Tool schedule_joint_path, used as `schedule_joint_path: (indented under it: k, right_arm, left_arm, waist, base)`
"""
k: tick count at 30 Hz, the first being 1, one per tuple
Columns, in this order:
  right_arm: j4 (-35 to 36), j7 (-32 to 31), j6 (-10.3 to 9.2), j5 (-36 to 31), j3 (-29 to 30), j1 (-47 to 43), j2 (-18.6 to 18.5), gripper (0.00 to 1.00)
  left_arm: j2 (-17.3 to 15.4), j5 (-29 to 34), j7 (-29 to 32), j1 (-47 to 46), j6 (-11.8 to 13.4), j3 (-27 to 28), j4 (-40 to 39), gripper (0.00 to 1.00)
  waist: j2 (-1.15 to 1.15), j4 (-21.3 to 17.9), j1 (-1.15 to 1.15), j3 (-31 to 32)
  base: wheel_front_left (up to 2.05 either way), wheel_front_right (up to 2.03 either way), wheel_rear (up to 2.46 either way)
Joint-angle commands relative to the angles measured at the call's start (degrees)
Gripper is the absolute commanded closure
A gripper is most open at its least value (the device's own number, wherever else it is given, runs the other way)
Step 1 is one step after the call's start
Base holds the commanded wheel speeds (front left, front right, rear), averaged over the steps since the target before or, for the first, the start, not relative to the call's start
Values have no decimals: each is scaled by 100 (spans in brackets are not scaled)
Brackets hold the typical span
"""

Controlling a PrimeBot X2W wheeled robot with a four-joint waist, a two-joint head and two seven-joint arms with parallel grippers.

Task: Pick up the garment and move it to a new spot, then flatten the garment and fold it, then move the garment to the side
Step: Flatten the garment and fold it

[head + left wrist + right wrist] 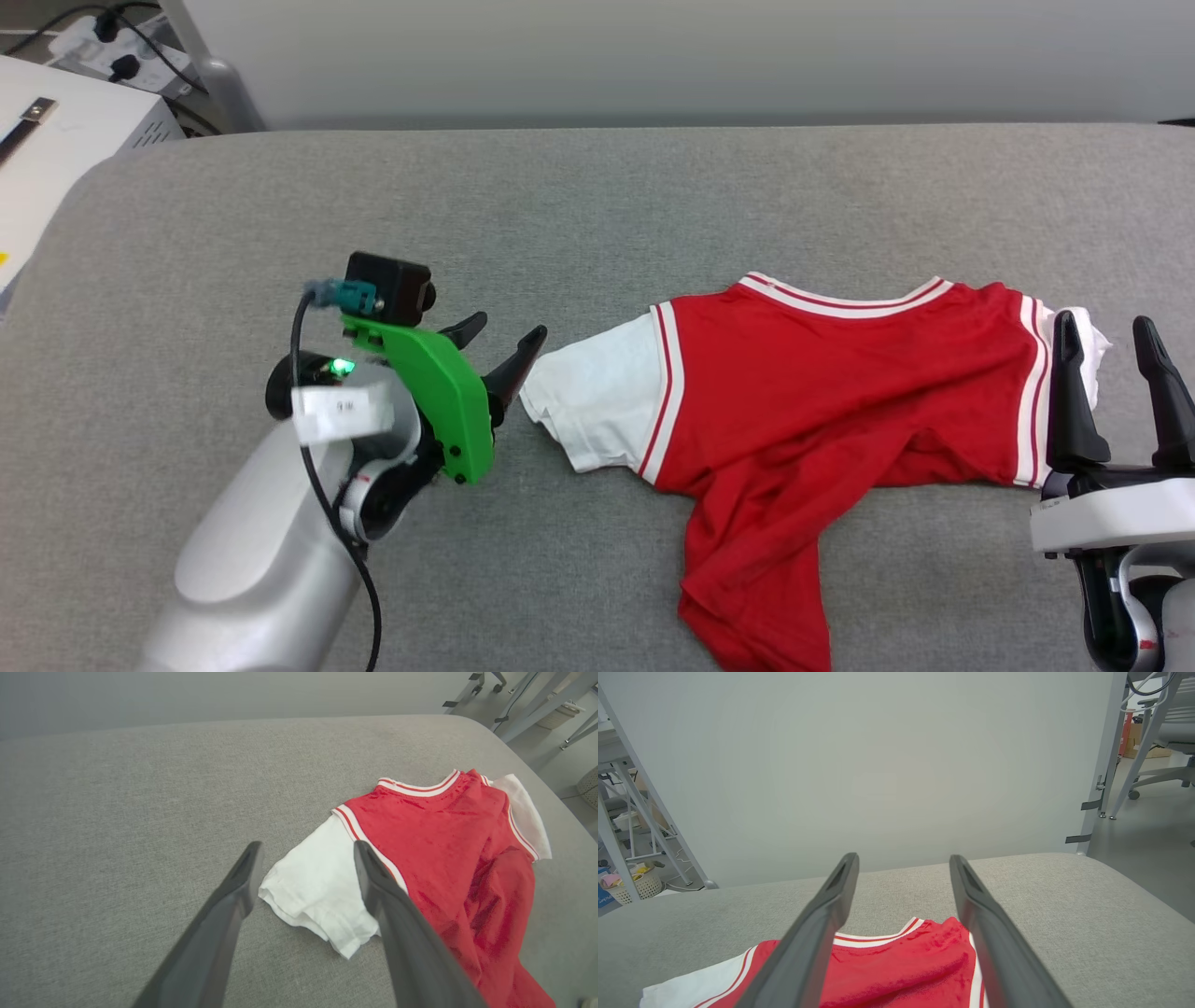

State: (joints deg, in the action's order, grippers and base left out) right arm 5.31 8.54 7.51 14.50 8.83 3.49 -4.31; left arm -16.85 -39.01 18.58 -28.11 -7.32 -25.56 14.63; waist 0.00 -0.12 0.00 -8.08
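The garment, a red shirt with white sleeves and striped trim, lies crumpled on the grey padded table, its lower part twisted toward the front edge. My left gripper is open just left of the white left sleeve, with its fingertips at the sleeve's cuff. In the left wrist view the gripper straddles that sleeve from above. My right gripper is open at the garment's right end, its left finger over the white right sleeve. In the right wrist view the gripper hangs above the red cloth.
The grey table stretches wide behind and left of the garment. A white box and a power strip stand off the table's far left. A wall runs behind; table legs and a chair stand to the right.
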Motion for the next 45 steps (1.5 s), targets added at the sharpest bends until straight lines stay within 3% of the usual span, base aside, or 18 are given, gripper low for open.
schedule_joint_path:
  k: [1, 6, 10, 28, 30, 38, 45]
  right_arm:
    - [38, 5, -2, -45, -10, 116, 22, 0]
    - [6, 82, -2, -20, -98, 225, 68, 0]
    - [-78, 132, -2, -5, -226, 289, 97, 0]
    - [-320, 276, -2, 154, -279, 454, 138, 0]
    - [-327, 271, -2, 146, -266, 470, 139, 0]
    - [-315, 205, -2, 75, -190, 479, 141, 0]
    - [-307, -61, -2, -68, -181, 422, -3, 0]
  left_arm:
    - [-132, -202, 431, -250, -16, -106, 80, 0]
    - [-505, -695, 1977, -832, -16, -362, 540, 0]
    - [-649, -787, 2504, -1124, -11, -415, 867, 0]
    - [-729, -504, 2706, -1296, -10, -940, 1818, 0]
    - [-703, -604, 2833, -1208, -12, -1024, 1852, 100]
    - [-798, -756, 2404, -1100, -14, -941, 1746, 100]
    - [-1214, -599, 1626, -1114, 187, -576, 1501, 100]
  waist:
    - [0, -247, 0, -233]
    - [0, -492, 0, -436]
    - [0, -680, 0, -596]
    - [0, -992, 0, -958]
    - [0, -981, 0, -949]
    - [0, -819, 0, -845]
    - [0, -591, 0, -616]
  base:
    - [0, 0, 0]
    - [0, 0, 0]
    - [0, 0, 0]
    - [0, 0, 0]
    - [0, 0, 0]
    - [0, 0, 0]
    - [0, 0, 0]
